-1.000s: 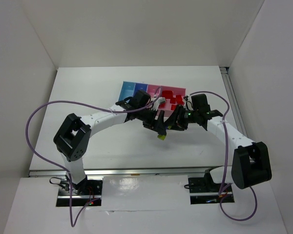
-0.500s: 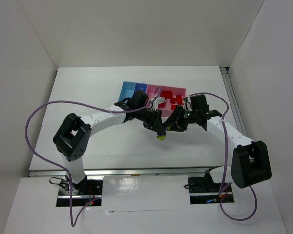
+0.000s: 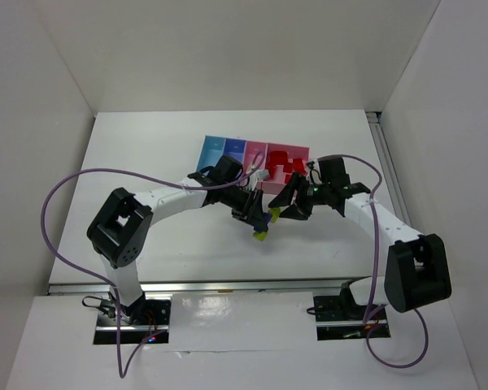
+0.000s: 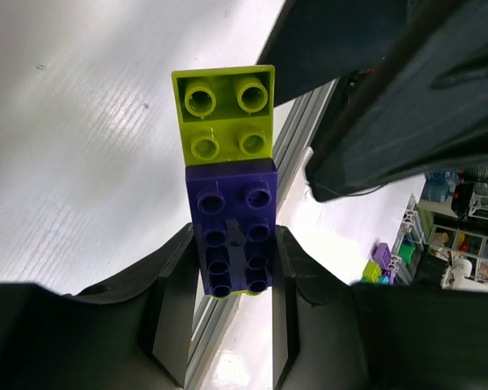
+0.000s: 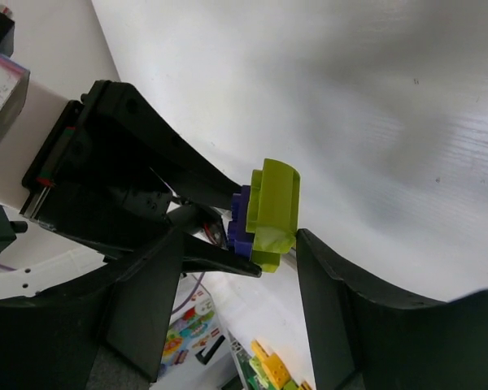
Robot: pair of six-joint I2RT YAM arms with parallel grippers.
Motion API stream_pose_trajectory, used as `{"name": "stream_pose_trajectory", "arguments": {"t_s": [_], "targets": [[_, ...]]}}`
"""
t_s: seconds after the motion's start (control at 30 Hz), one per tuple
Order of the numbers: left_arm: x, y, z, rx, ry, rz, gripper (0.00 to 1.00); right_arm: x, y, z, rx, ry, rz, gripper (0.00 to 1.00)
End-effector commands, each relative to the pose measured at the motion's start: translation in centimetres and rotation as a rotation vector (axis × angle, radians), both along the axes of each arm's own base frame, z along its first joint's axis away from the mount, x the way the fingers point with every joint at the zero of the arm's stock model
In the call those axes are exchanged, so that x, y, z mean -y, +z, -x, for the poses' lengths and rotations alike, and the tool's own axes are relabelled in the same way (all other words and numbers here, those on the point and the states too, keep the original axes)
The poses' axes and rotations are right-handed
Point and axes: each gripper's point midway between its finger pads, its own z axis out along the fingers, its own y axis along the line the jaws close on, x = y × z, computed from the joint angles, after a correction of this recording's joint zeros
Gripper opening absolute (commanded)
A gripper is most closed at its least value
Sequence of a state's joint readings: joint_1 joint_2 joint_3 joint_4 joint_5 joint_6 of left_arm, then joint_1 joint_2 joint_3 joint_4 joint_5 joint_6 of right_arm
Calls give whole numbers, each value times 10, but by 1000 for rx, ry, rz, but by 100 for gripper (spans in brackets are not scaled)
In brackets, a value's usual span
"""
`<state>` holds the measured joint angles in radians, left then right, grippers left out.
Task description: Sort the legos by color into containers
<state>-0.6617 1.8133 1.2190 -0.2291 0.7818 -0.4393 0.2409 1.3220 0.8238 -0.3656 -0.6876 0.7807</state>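
A purple-blue lego [image 4: 232,227] joined to a yellow-green lego [image 4: 225,114] hangs above the white table. My left gripper [image 4: 234,236] is shut on the purple-blue one, a finger on each side. From above, the pair [image 3: 263,232] sits just in front of the containers [image 3: 228,151], a row of light blue, darker blue and pink bins. My right gripper [image 5: 242,244] is open around the yellow-green lego [image 5: 275,211]. Its right finger stands close beside the brick and its left finger well apart. Several red legos [image 3: 286,166] lie in the wider pink bin.
A whitish piece [image 3: 257,175] shows by the pink bin, partly hidden by the left arm [image 3: 179,197]. Purple cables [image 3: 57,195] loop off both arms. A metal rail [image 3: 384,154] runs along the table's right edge. White walls close in on three sides.
My left gripper shut on the joined bricks, then my right gripper opened off them. The pair has shifted slightly left and nearer with the left gripper.
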Motion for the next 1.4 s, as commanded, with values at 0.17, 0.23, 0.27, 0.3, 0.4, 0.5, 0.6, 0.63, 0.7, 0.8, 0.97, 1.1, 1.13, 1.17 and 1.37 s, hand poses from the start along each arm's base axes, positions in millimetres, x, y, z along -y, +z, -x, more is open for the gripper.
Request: {"name": "stream_pose_trajectory", "arguments": {"t_s": [0.17, 0.23, 0.27, 0.3, 0.4, 0.5, 0.6, 0.63, 0.7, 0.8, 0.97, 1.1, 1.13, 1.17, 1.37], "targets": [[1, 28, -1, 85, -30, 57, 0, -2, -1, -8, -12, 4, -19, 60], [1, 28, -1, 85, -30, 57, 0, -2, -4, -8, -21, 4, -17, 55], [1, 28, 0, 81, -36, 63, 0, -2, -4, -8, -21, 4, -17, 54], [1, 29, 0, 81, -36, 63, 0, -3, -3, -10, -10, 4, -20, 50], [1, 29, 0, 81, -36, 63, 0, -3, -8, -10, -28, 4, -15, 42], [2, 34, -3, 100, -30, 68, 0, -5, -9, -9, -37, 13, -35, 29], [-1, 33, -5, 93, -21, 63, 0, -7, -6, -11, -15, 19, -47, 19], [-1, 33, -5, 101, -25, 63, 0, -6, -10, -8, -33, 19, -43, 14], [-8, 39, -16, 114, 8, 62, 0, -2, -16, -9, -46, -9, -6, 5], [-18, 46, -21, 108, 28, 89, 0, 13, -29, -7, -73, -69, 95, 2], [-30, 63, -34, 112, 52, 141, 0, 31, -36, -4, -68, -107, 214, 0], [-42, 77, -51, 154, 101, 128, 0, 32, -31, -8, -47, -100, 227, 0], [-49, 74, -55, 146, 125, 112, 0, 31, -20, -15, -12, -97, 222, 0], [-64, 79, -64, 143, 169, 106, 0, 27, -15, -17, 4, -88, 217, 0], [-140, 86, -75, 120, 429, 43, 0, -7, 33, -71, 223, -13, 208, 0]]}}
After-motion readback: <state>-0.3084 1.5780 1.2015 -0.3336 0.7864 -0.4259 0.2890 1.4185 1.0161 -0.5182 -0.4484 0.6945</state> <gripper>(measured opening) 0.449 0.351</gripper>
